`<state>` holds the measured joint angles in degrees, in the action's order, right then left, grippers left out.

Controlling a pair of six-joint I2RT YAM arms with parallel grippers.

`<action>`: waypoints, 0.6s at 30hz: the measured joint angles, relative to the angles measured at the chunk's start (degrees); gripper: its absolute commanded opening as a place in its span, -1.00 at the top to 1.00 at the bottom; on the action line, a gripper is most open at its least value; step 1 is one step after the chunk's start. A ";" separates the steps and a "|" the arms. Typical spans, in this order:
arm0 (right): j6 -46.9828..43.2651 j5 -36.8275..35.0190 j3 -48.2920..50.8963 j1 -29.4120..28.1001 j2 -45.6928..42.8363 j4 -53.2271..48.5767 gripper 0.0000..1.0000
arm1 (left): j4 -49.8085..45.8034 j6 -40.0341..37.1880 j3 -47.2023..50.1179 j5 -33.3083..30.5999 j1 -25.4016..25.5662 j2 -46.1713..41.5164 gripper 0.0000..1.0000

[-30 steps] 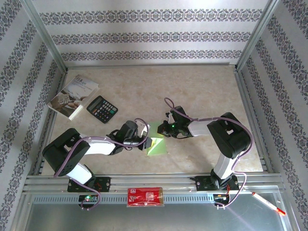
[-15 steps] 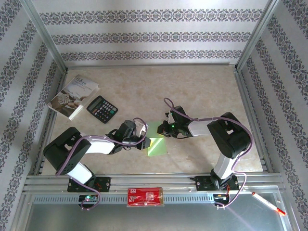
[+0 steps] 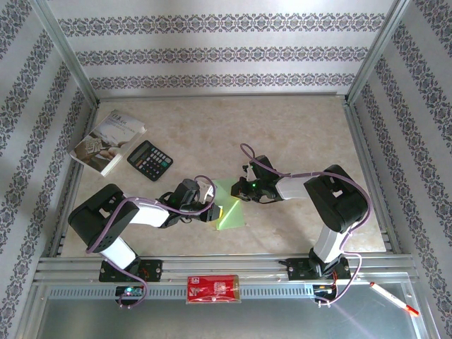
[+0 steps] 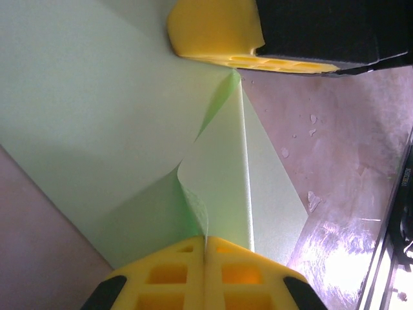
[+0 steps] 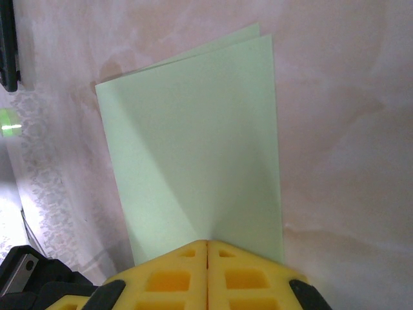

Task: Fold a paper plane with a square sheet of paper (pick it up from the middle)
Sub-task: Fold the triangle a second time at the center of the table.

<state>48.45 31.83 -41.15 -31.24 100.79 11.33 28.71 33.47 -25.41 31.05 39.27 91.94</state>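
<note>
Beige marbled table (image 3: 296,134) sits inside an aluminium frame (image 3: 212,265), with patterned wallpaper (image 3: 226,53) on three sides. The spot where the two arms meet, in the near half of the table, is hard to read from above. The left gripper (image 3: 210,207) and right gripper (image 3: 237,194) crowd over the square sheet of paper (image 3: 230,214) and cover parts of its middle. What can be made out there is a bright green near corner and a paler strip. In the left wrist view the left pincer's yellow fingers are pressed together, cut off by the bottom edge. A raised, curling flap of the sheet runs into the seam between them, so this pincer pinches the flap. One yellow finger of the right gripper sits at the top of that view, resting where the flap's crease begins. In the right wrist view the right pincer's pads are likewise pressed together on the paper, partway along it. The pads hide whether an edge is caught between them. The sheet lies folded in two, its layers slightly offset at the far edge, and its long axis runs straight away from the right fingers. From above, that axis runs far to near, leaning right at the near end. A booklet (image 3: 107,141) and a black calculator (image 3: 150,160) lie at far left, a red packet (image 3: 213,289) on the near rail and a pen (image 3: 394,298) at near right, all well apart from the paper.
</note>
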 measured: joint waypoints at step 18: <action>0.00 0.02 0.00 0.00 0.02 0.02 0.88 | -5.60 -2.08 -1.95 -1.33 -0.44 -1.36 1.00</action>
<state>48.45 31.86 -41.15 -31.24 100.82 11.35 23.11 31.40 -27.35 29.71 38.83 90.59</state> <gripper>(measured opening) 0.063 0.045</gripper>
